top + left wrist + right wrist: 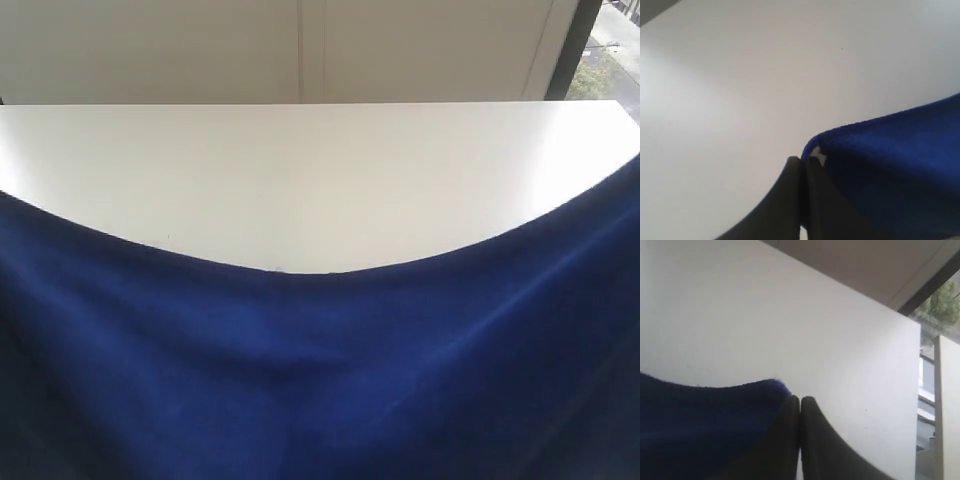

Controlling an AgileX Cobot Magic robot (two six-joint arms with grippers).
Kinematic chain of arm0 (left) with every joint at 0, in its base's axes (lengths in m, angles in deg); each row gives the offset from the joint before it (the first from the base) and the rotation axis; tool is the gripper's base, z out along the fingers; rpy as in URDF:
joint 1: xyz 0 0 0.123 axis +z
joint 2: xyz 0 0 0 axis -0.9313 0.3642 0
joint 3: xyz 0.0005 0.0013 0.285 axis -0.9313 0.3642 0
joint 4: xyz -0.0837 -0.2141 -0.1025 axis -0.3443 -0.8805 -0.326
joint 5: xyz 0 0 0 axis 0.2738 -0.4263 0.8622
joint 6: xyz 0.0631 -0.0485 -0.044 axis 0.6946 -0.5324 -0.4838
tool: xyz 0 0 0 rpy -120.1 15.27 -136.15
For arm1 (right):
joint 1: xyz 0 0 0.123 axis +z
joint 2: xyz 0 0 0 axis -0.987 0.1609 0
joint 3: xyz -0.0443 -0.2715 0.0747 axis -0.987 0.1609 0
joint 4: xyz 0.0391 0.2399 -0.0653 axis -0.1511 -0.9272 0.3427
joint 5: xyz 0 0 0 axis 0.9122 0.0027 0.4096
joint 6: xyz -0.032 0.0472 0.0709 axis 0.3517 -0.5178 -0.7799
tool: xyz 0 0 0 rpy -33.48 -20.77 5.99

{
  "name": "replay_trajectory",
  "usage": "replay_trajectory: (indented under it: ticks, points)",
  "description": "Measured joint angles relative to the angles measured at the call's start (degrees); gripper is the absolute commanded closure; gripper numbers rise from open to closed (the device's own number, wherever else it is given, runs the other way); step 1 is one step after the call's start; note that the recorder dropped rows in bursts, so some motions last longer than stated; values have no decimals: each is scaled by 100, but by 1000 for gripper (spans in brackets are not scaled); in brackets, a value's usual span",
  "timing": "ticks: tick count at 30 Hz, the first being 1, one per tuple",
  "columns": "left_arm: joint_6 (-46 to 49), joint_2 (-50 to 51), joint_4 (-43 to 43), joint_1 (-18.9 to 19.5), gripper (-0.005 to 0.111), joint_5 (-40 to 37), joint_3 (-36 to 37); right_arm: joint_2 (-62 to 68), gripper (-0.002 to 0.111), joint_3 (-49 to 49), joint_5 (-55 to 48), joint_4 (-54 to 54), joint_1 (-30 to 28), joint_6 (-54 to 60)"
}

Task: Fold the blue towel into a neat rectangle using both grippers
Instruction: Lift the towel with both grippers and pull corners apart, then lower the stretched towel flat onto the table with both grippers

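I am holding the blue towel [320, 370] hanging above the white desk [300, 170], my left pincer [801, 165] and right pincer [800, 402] each pinching 1 corner thinly, so its sagging weight may be tugging a corner loose.

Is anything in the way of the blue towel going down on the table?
Nothing visible. The soft royal-blue towel hangs from the left gripper and right gripper, both shut on it; the white table beyond lies bare, its near part hidden.
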Motion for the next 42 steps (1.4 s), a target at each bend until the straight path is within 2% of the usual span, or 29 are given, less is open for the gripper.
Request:
replay_trajectory:
  ticks: [8,14,18,24,29,42]
  points:
    - [-536,2088,58,0,107,2511,1056,2171,108,634,2197,518,0,-418]
    - [-595,3386,58,48,107,4248,1124,3672,108,646,3581,931,-63,-1027]
    - [-595,3967,58,358,107,5117,1124,4488,108,574,4259,957,-85,-1132]
    - [-609,4423,58,895,107,5783,1124,5290,108,46,4630,968,-297,-1255]
    - [-623,4603,69,1271,107,5950,957,5550,108,-513,4630,963,-639,-1328]
    - [-983,5787,94,1357,107,6124,-35,6925,108,-1217,4731,977,-861,-1546]
